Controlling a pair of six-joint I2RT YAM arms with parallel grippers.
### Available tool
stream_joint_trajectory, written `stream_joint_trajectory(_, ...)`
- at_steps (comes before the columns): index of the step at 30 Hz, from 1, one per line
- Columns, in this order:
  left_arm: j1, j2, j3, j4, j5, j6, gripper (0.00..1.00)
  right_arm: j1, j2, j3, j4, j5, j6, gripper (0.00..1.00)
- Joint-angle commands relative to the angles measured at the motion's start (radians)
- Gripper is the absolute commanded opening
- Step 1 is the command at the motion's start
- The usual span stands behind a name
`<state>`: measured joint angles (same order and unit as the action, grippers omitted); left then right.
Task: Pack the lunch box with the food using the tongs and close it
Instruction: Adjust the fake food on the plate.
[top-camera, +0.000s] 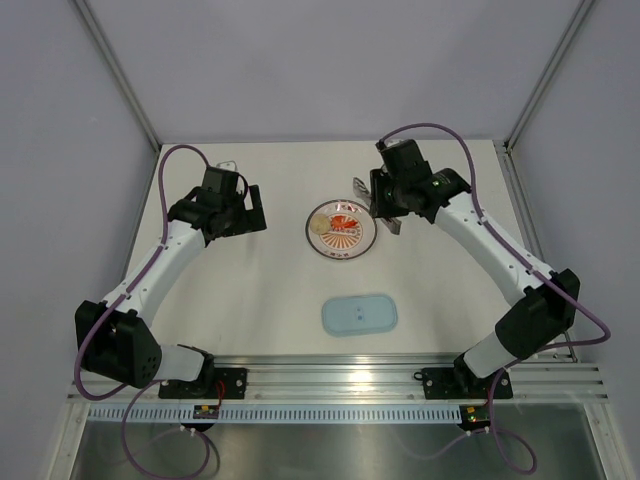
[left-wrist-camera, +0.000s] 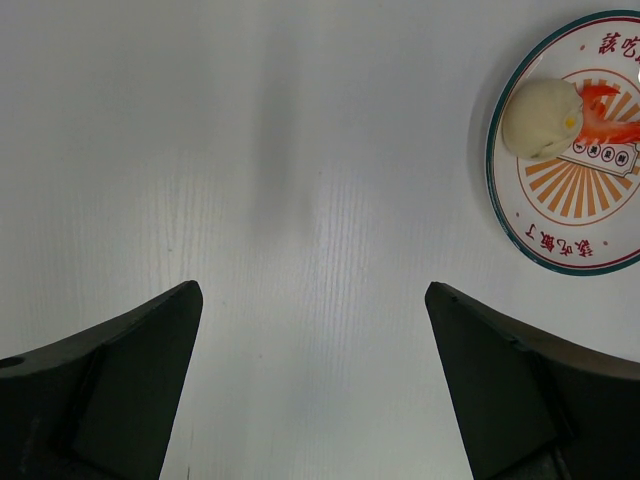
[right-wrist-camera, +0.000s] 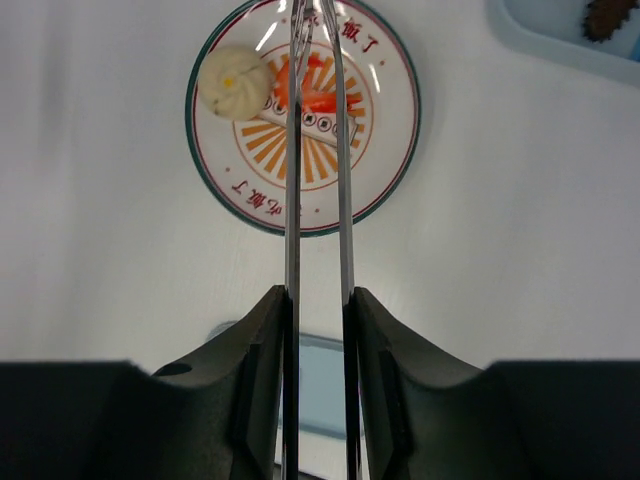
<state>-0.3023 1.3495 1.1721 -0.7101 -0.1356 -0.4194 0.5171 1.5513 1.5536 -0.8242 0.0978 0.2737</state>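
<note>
Over on the right, the right claw (right-wrist-camera: 318, 300) is clenched on the long slim silvery metal tongs (right-wrist-camera: 291, 200). Its 2 fingers squeeze the 2 arms until they run almost parallel, with only a narrow gap between them. Straight ahead of that claw sits the round white plate with the orange sunburst pattern (right-wrist-camera: 395, 130). The tong tips are high above the table, clear of the red-orange bite of food (right-wrist-camera: 322, 97) near the middle of the plate. On the same plate lies a pale round bun (right-wrist-camera: 235, 83), just beside the red piece.

Ahead and to the right of the right claw, at the edge of the wrist view, a part of the small pale-blue translucent plastic lunch box (right-wrist-camera: 540, 35) shows. It sits apart from the plate, with 1 dark brown piece (right-wrist-camera: 603, 18) lying inside it.

The left claw (left-wrist-camera: 310, 290) is released, jaws spread wide above the white table (left-wrist-camera: 300, 150), and the plate lies ahead and to its right. From overhead, the flat pale-blue rounded-oblong lid (top-camera: 359, 314) rests on the table well apart from both claws, on the arm-base side of the plate.
</note>
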Motion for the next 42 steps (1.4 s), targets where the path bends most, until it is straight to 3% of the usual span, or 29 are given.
stream_joint_trajectory(1,0.002,0.0,0.041,0.018,-0.013,-0.015,0.99,0.067,-0.016,-0.013,0.045,-0.073,0.056,0.39)
stream_joint_trajectory(5,0.002,-0.004,0.04,0.018,-0.016,-0.015,0.99,0.158,0.038,-0.018,0.059,-0.078,0.082,0.41)
stream_joint_trajectory(11,0.002,-0.01,0.035,0.014,-0.021,-0.01,0.99,0.185,0.058,-0.04,0.082,-0.067,0.117,0.43)
stream_joint_trajectory(25,0.003,-0.016,0.015,0.021,-0.012,-0.012,0.99,0.184,0.139,0.028,-0.036,0.134,0.098,0.47)
stream_joint_trajectory(42,0.003,-0.033,-0.003,0.026,-0.004,-0.012,0.99,0.116,0.245,0.045,0.005,0.178,0.082,0.44)
